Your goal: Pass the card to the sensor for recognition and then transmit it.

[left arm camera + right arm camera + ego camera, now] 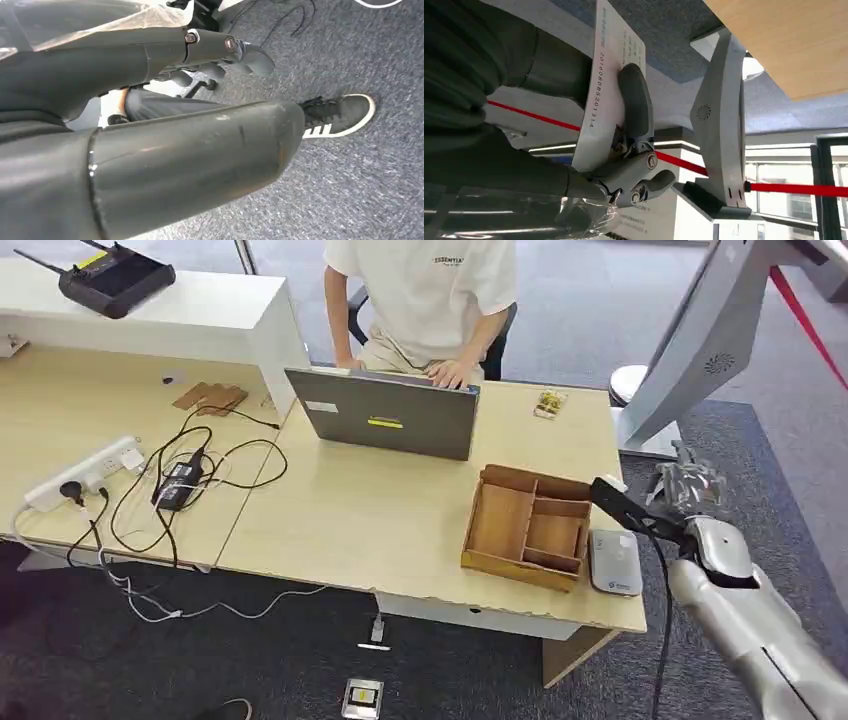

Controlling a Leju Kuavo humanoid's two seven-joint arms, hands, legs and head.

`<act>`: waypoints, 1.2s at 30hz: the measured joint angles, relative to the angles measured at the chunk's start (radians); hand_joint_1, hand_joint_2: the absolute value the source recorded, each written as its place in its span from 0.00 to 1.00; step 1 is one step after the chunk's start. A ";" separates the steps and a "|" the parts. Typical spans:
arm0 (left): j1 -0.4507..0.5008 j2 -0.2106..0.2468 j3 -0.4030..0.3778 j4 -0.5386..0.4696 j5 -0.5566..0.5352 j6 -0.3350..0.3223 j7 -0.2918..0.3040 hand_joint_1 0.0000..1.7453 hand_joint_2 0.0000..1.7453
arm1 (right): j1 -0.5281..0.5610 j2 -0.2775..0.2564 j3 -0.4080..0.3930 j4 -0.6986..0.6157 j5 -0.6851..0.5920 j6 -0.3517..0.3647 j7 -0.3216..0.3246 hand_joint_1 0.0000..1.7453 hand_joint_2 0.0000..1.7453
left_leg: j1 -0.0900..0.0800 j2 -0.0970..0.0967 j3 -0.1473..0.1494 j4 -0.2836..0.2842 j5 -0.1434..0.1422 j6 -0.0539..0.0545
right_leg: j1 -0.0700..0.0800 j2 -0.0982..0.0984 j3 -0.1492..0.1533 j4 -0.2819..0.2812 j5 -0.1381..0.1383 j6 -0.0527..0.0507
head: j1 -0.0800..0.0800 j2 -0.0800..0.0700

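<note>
**Inspector A:** Right hand (624, 150) grasps the card (606, 85), a white card with printed digits, pinned under the thumb. In the head view the right hand (690, 485) hangs off the right end of the surface (380, 520), just beyond the grey sensor (614, 562) lying at the near right corner, beside the wooden tray (528, 525).

**Inspector B:** Left hand?

**Inspector A:** The left hand (220, 52) hangs low over the carpet, fingers extended with nothing in them: fully open. A person's shoe (340, 115) sits nearby on the floor.

**Inspector B:** Risks from here?

**Inspector A:** In my judgement, three. The card seems held near one end, so a sweep toward the sensor could let it pivot or slip free. The hand must clear the tray wall on approach; clipping it would shove the tray or knock the card. And if the card is presented tilted or too high, the sensor may not read it.

**Inspector B:** Differences between views?

**Inspector A:** The right wrist view gives the grasp and the card's print; the head view is too small to confirm the card there. The head view gives the sensor's place and a person seated at a laptop (385, 415) on the far side.
</note>
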 joint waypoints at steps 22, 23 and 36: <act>-0.002 0.001 -0.001 0.000 0.000 -0.001 0.013 0.00 0.00 | 0.130 -0.003 -0.002 -0.006 -0.025 0.000 -0.003 1.00 1.00 | 0.000 0.000 0.000 0.000 0.000 0.000 | 0.000 0.000 0.000 0.000 0.000 0.000 | 0.000 0.000; -0.002 0.001 -0.001 0.000 0.000 -0.001 0.013 0.00 0.00 | 0.136 -0.003 -0.002 -0.007 -0.027 0.000 -0.003 1.00 1.00 | 0.000 0.000 0.000 0.000 0.000 0.000 | 0.000 0.000 0.000 0.000 0.000 0.000 | 0.000 0.000; -0.012 0.003 -0.002 -0.009 -0.010 -0.006 0.017 0.00 0.00 | 0.181 0.002 -0.022 -0.007 -0.049 -0.021 -0.020 1.00 1.00 | 0.000 0.001 0.003 0.000 0.000 0.000 | 0.000 0.000 0.003 -0.001 0.000 0.000 | 0.000 0.000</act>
